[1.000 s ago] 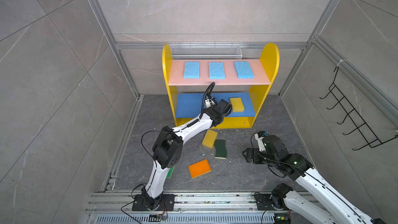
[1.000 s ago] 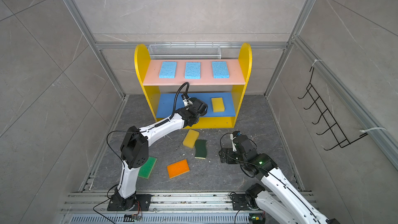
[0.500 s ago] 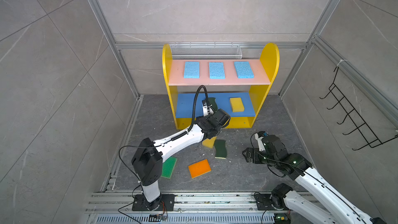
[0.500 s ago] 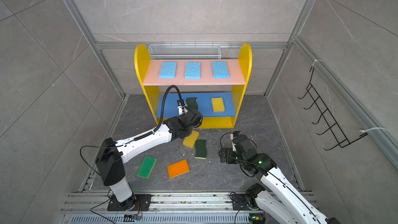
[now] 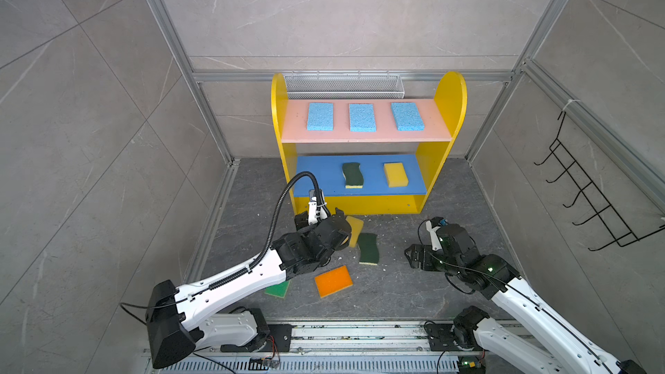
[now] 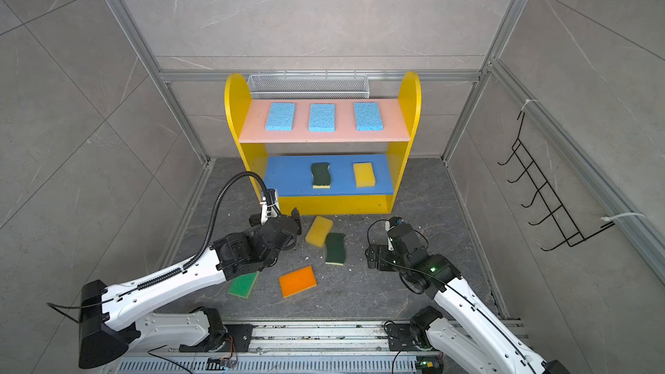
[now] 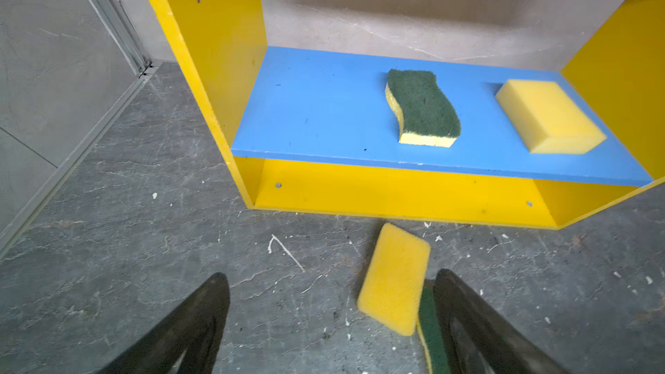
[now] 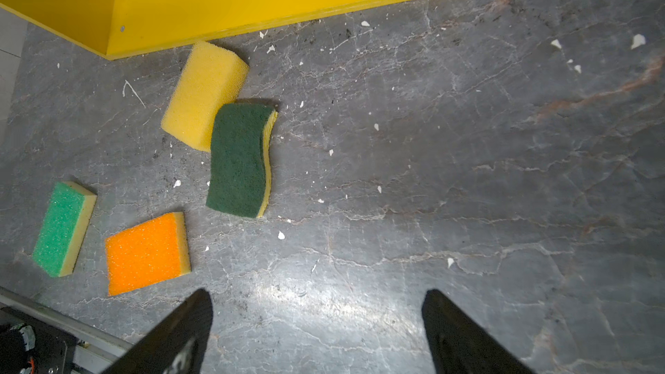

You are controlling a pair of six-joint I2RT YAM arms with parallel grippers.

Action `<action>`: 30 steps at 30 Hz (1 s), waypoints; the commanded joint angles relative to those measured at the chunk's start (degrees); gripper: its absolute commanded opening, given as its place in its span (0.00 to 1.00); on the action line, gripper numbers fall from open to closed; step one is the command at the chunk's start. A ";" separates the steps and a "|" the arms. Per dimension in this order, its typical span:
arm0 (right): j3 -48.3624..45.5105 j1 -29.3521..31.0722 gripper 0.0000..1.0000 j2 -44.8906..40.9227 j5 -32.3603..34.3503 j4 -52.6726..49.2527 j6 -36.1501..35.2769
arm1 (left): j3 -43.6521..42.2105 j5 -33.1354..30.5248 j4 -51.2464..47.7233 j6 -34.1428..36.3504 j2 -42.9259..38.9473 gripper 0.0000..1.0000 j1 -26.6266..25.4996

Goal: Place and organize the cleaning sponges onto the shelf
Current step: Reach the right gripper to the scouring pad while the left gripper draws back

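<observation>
My left end effector (image 7: pixel 331 277) hangs spread and empty just above the surface (image 7: pixel 126 264). One finger is beside the loose yellow sponge (image 7: pixel 394 278), which touches a dark-green sponge (image 8: pixel 239 160). My right end effector (image 8: pixel 317 293) is also spread and empty, off to their side. An orange sponge (image 8: pixel 144 251) and a bright green sponge (image 8: pixel 63 228) lie nearby. On the shelf (image 5: pixel 449 109), the blue board (image 7: pixel 324 113) carries a wavy green sponge (image 7: pixel 423 106) and a yellow block (image 7: pixel 548 116). Three light blue sponges (image 5: pixel 362 117) line the pink board (image 5: pixel 360 136).

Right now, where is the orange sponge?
In both top views the orange sponge lies on the floor before the shelf, right of the bright green sponge, with a dark-green wavy sponge just behind.
</observation>
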 commanded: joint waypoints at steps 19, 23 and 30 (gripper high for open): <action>21.69 11.59 0.92 30.23 13.74 19.78 -0.27 | -10.11 10.29 -2.93 -1.14 -14.15 0.90 11.10; 27.06 13.13 0.92 38.46 15.15 24.26 -2.01 | -11.35 12.02 -2.60 1.15 -17.19 0.90 13.54; 36.63 13.94 0.96 49.51 20.37 26.32 -5.27 | -11.11 15.96 -3.40 1.44 -19.05 0.90 17.17</action>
